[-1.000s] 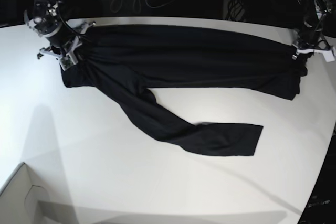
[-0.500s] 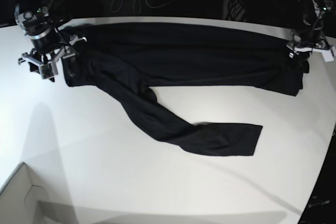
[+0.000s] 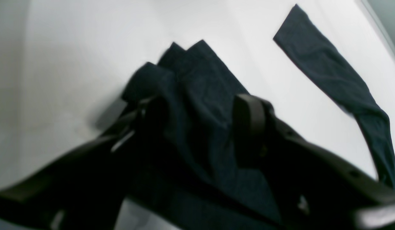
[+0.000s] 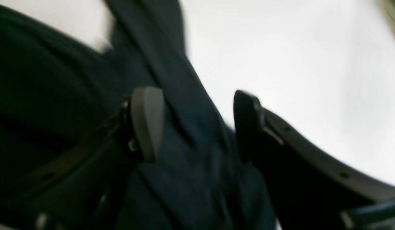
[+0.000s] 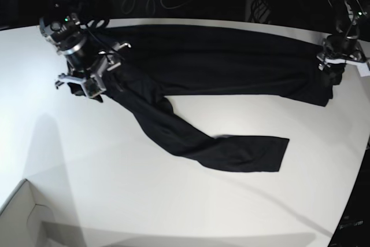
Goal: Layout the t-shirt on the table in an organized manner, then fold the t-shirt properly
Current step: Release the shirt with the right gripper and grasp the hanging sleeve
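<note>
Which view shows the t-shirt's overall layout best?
The base view: the whole t-shirt lies stretched across the table. Left and right wrist views show only blurred cloth between open jaws.

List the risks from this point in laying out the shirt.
1. The left gripper stands open with bunched t-shirt cloth between its fingers; lifting away may snag and drag that end.
2. The right gripper is likewise open over cloth, so the same snag could rumple the other end.
3. One long part trails diagonally across the table, and the shirt is stretched into a narrow band; folding now would likely give a crooked result.
</note>
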Controlling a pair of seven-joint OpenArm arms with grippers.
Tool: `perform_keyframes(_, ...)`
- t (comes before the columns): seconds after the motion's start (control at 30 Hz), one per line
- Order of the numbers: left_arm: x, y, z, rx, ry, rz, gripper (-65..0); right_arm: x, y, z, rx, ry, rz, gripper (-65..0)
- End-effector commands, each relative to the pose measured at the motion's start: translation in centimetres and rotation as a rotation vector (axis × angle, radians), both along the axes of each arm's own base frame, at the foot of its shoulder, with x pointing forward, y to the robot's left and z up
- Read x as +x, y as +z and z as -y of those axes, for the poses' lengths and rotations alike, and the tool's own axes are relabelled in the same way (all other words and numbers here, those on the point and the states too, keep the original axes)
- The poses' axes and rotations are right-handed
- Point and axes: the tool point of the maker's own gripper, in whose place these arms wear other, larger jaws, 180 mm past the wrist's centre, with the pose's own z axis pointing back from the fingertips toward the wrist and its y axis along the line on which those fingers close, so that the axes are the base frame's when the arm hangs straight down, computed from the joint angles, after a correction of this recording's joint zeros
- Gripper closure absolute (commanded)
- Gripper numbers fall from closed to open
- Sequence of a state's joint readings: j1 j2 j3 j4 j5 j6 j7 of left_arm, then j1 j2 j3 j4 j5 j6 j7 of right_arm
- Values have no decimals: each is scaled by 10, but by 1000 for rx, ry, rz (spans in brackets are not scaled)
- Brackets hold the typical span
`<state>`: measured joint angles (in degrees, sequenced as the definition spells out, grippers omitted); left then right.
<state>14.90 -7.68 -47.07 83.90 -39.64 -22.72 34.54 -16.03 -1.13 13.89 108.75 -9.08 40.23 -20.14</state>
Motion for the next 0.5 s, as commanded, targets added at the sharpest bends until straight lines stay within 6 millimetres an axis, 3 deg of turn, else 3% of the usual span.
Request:
perform_keyframes(0.0, 7, 15, -6, 28, -4, 47, -333, 12, 18, -11, 32, 17, 70, -352)
perform_keyframes(0.2, 10, 22, -6, 40, -9, 63, -333, 45, 29, -70, 105, 156, 114, -353)
perform_keyframes(0.3, 12, 30, -5, 56, -17, 80, -366, 59, 22, -94, 126, 220, 95, -352)
perform_keyframes(0.47, 11, 37, 2, 65, -24, 94, -460, 81, -7, -124, 130, 313, 13, -352)
